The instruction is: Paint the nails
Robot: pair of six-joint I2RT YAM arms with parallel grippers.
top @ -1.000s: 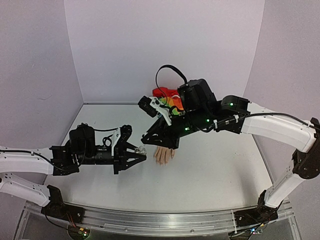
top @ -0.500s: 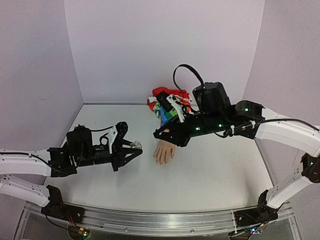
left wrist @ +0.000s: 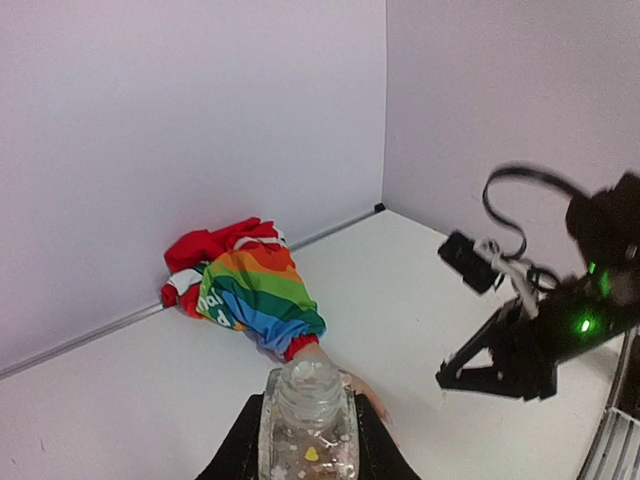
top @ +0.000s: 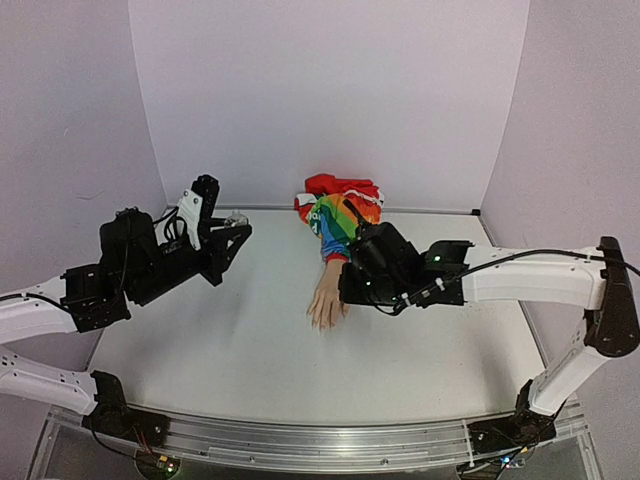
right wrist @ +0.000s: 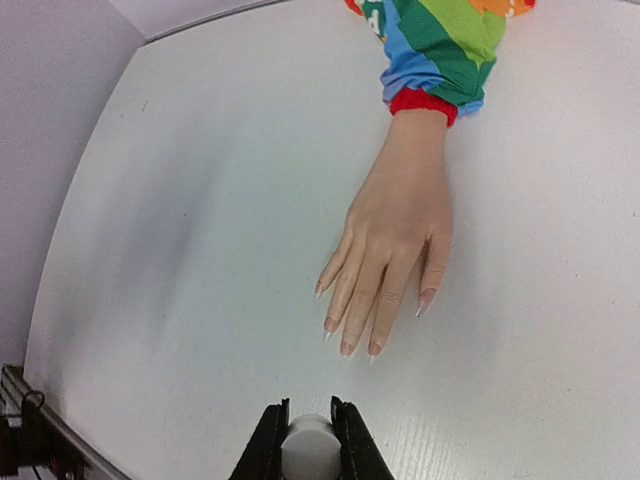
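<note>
The pale fake hand (right wrist: 396, 232) lies flat on the white table (right wrist: 190, 200), its rainbow sleeve (top: 340, 216) behind it. Its fingers point toward the near edge. The nails (right wrist: 346, 349) are long, pointed and bare-looking. My right gripper (right wrist: 308, 412) hangs above the table just in front of the fingertips, shut on a round white cap (right wrist: 307, 440); whatever is under the cap is hidden. Raised at the left, my left gripper (top: 238, 230) is shut on the small clear bottle (left wrist: 308, 425), whose neck is open. In the left wrist view the bottle hides most of the hand (left wrist: 372, 397).
Lilac walls close the table at the back and on both sides. The right arm (top: 470, 278) reaches across the table's right half to the hand. A red cloth end of the sleeve (top: 338, 185) bunches against the back wall.
My left arm has lifted and drawn back to the left with the bottle. My right arm has dropped from above the sleeve to low over the hand, still gripping the cap.
</note>
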